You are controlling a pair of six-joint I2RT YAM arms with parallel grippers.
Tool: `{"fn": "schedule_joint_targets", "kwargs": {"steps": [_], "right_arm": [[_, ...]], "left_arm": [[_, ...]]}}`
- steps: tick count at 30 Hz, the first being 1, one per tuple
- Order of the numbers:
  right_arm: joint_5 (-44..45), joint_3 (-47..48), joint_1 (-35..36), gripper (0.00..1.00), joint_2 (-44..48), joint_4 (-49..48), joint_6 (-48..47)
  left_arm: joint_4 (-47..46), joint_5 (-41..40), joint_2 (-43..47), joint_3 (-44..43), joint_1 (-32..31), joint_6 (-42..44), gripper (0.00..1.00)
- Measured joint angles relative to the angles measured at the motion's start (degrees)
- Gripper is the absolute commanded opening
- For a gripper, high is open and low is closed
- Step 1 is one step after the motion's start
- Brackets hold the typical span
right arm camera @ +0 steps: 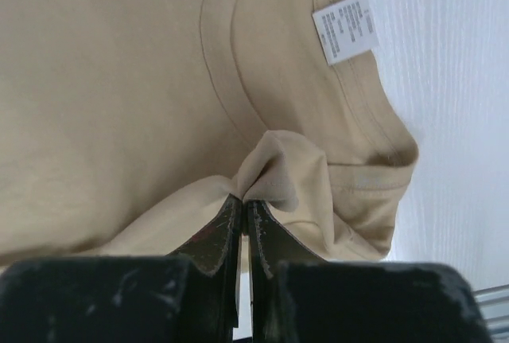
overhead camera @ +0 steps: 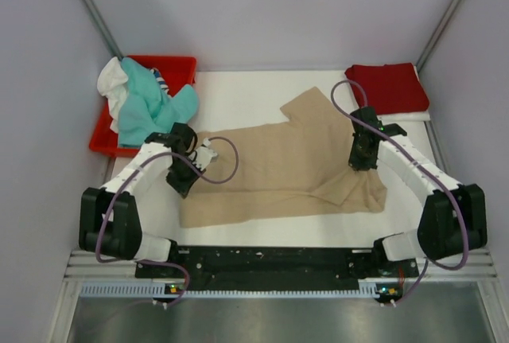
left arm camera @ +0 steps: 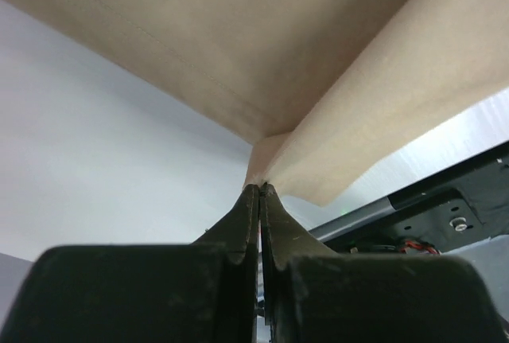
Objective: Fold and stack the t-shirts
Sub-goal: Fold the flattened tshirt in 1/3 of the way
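The left end effector [left arm camera: 259, 186] is clenched on the left edge of the tan-beige t-shirt [overhead camera: 278, 164]. The right end effector [right arm camera: 243, 198] is clenched on a fold beside its collar. The shirt is spread over the white surface [overhead camera: 246, 96]. Beyond its left end, the teal t-shirt [overhead camera: 151, 104] and white t-shirt [overhead camera: 111, 80] are heaped in a red tray [overhead camera: 179, 68]. Beyond its right end, the dark red t-shirt [overhead camera: 386, 87] is laid folded.

Bright red tray [overhead camera: 181, 64] sits at the far left corner of the white table [overhead camera: 238, 96]. Black rail [overhead camera: 262, 259] runs along the near edge, grey walls all round.
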State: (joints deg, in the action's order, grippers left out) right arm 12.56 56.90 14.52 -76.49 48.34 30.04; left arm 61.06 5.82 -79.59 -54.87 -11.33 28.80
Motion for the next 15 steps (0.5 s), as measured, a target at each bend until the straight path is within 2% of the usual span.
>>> {"fn": "schedule_joint_targets", "kwargs": {"steps": [5,15], "right_arm": [[3.30,3.10,0.00,0.00,-8.00,-3.34,-4.11],[6.93,8.85,0.00,0.00,-11.37,-7.41,-9.51]], "left_arm": [[-3.52,-2.51,-1.97,0.04,0.00,-0.92,0.00],[-7.72,-4.68,-3.63,3.10,-0.02,-2.38,0.00]]}}
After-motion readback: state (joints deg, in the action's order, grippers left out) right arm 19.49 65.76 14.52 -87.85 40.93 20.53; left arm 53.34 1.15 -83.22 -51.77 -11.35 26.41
